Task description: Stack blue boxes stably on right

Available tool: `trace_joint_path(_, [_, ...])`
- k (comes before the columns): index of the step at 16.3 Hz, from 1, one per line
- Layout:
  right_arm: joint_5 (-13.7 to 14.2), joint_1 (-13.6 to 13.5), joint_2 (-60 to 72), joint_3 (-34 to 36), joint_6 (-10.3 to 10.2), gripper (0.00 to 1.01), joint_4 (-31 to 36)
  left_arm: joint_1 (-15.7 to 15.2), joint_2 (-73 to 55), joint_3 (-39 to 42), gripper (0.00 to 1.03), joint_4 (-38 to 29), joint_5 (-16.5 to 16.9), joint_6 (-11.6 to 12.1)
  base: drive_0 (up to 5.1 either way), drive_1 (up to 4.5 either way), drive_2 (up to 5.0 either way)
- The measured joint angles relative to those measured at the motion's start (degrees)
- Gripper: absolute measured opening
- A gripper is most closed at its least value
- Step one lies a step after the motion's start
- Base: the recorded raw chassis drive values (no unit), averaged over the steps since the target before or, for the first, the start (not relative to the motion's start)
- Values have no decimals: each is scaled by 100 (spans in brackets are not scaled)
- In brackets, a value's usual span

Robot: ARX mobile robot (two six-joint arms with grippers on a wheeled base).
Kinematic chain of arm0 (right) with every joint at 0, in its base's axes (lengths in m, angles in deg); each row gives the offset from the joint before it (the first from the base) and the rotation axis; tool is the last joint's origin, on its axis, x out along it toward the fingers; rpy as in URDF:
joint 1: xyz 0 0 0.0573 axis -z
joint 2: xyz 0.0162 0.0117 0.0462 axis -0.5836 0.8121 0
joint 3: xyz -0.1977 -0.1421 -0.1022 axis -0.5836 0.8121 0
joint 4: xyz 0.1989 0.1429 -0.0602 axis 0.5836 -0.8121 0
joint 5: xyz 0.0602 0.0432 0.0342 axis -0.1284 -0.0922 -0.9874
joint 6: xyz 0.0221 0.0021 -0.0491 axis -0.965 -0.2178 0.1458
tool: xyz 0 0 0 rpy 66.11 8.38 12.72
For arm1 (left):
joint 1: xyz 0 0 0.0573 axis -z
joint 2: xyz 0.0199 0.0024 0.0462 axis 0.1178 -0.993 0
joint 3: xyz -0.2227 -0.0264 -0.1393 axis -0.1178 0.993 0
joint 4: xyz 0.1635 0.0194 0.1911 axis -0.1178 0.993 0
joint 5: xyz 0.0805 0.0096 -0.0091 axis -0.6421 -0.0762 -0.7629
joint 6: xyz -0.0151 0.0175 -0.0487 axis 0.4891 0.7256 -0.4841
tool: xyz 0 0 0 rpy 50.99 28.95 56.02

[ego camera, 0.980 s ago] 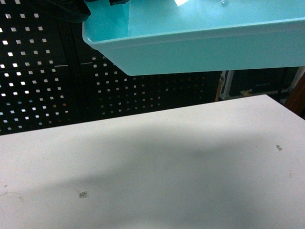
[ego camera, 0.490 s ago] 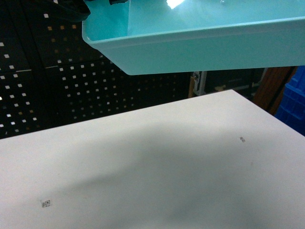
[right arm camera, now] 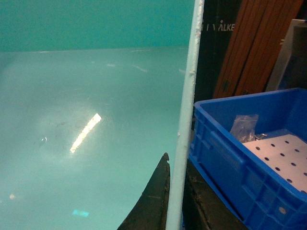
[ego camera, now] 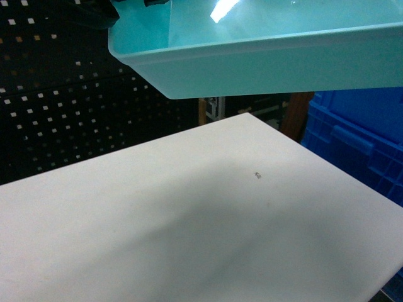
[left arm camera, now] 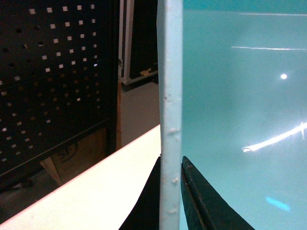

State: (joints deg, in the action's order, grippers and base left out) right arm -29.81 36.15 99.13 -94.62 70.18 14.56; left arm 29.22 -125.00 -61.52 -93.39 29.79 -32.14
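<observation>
White table (ego camera: 157, 214) fills the head view from 6 o'clock up to centre, with a dark perforated panel (ego camera: 69, 107) behind it at 9 to 10 o'clock. A royal-blue ribbed crate (ego camera: 359, 138) stands off the table's far edge at 3 o'clock; the right wrist view shows its rim (right arm camera: 240, 103) and, inside, a white perforated sheet (right arm camera: 283, 153) with a small clear bag (right arm camera: 243, 128) on it.

The turquoise tub (ego camera: 264, 56) hangs in the air across 12 to 2 o'clock of the head view, well above the table, open side up and roughly level. It is carried by both arms, one at each short end.

Left gripper (left arm camera: 171, 191): clenched on the tub's thin rim (left arm camera: 171, 96), one dark finger (left arm camera: 201, 201) inside the wall and one outside. Right gripper (right arm camera: 175, 201): likewise clamped over the opposite rim (right arm camera: 189, 96), a finger (right arm camera: 153, 201) on the inner face.

Handling, as judged: the tub looks empty, light and fairly stiff, but its glossy plastic is probably slippery and the thin flared rim may flex under a pinch. Holding mid-rim at both ends, as here, seems the sound grasp; uneven lowering could tilt it. Whether it will nest on the crate cannot be told
</observation>
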Motion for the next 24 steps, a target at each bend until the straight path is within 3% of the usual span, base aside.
trace_joint_path(24, [-2,0,2,0,-4,7,2,0,0,0,8,-2,0,4,0,0,0])
